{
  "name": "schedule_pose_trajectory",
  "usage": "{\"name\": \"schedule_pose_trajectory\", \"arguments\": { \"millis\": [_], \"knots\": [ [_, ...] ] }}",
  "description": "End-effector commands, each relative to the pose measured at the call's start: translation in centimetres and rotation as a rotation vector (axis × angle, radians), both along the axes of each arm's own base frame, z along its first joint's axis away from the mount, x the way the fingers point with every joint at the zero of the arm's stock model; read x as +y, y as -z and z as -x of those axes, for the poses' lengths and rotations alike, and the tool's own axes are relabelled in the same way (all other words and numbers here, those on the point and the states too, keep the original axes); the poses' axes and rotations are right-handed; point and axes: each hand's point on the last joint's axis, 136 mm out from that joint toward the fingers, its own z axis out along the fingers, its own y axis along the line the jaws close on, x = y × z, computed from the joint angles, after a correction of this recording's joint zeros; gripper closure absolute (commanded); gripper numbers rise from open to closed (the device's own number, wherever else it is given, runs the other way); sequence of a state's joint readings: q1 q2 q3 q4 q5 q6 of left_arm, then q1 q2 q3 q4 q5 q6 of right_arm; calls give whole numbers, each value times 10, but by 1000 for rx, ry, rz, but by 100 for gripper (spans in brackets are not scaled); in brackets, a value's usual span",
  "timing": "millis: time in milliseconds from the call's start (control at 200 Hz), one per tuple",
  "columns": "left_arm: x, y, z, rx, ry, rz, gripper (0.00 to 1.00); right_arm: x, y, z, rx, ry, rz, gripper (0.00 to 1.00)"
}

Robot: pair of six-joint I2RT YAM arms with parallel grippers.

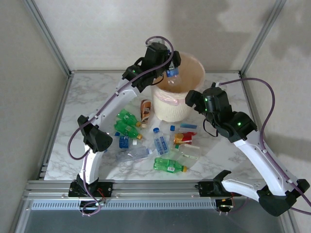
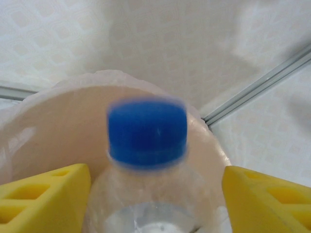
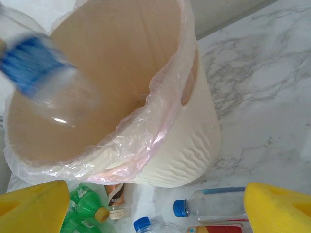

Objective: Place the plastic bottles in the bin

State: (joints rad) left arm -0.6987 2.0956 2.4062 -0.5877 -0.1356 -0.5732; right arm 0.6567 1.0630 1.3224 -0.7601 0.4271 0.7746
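Desk (image 1: 97,92): marbled white. In your top view both arms cross it.

Bin (image 1: 170,110): upright at the far middle of the desk, liner (image 3: 160,121) over the rim. You cannot see its floor. The right wrist view cuts its rim off at the top and left.

Left claw (image 1: 170,67): over the bin's mouth. In the left wrist view its yellow fingers (image 2: 46,199) stand apart with a clear bottle (image 2: 146,204) between them. A gap shows at one finger; at the other you cannot tell touching from just beside. The blue cap (image 2: 147,131) is blurred and the bottle's lower part is cut off by the frame edge. From the right wrist the same bottle (image 3: 48,82) is a smear over the bin's mouth.

Right claw (image 3: 155,187): fingers wide apart, nothing between them, their bases cut off at the bottom corners. In the top view it (image 1: 192,97) sits just beside the bin's right wall.

Bottles (image 1: 153,141): the rest lie on the desk in front of the bin, green, clear, and a brown-orange one (image 1: 145,109) close to the bin's wall. They overlap, so you get no sure count. Labels are too small to read. In the right wrist view a blue-capped bottle (image 3: 214,204) runs behind a finger.
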Motion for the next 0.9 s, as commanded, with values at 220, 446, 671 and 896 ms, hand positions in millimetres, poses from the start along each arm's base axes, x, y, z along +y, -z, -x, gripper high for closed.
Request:
{"name": "schedule_pose_trajectory", "arguments": {
  "millis": [220, 446, 671, 896],
  "knots": [
    [4, -25, 18, -83, -22, -77, 18, -7, 6, 0, 5, 35, 4, 7],
    [35, -72, 50, -185, -60, -44, 20, -13, 22, 7, 49, 38, 37, 6],
    [112, -86, 95, -268, -192, -21, 16, -10, 62, 26, 152, -36, 61, 3],
    [206, -40, 107, -160, -353, 25, 11, 68, 112, 75, 259, -424, 91, 5]
  ]
}}
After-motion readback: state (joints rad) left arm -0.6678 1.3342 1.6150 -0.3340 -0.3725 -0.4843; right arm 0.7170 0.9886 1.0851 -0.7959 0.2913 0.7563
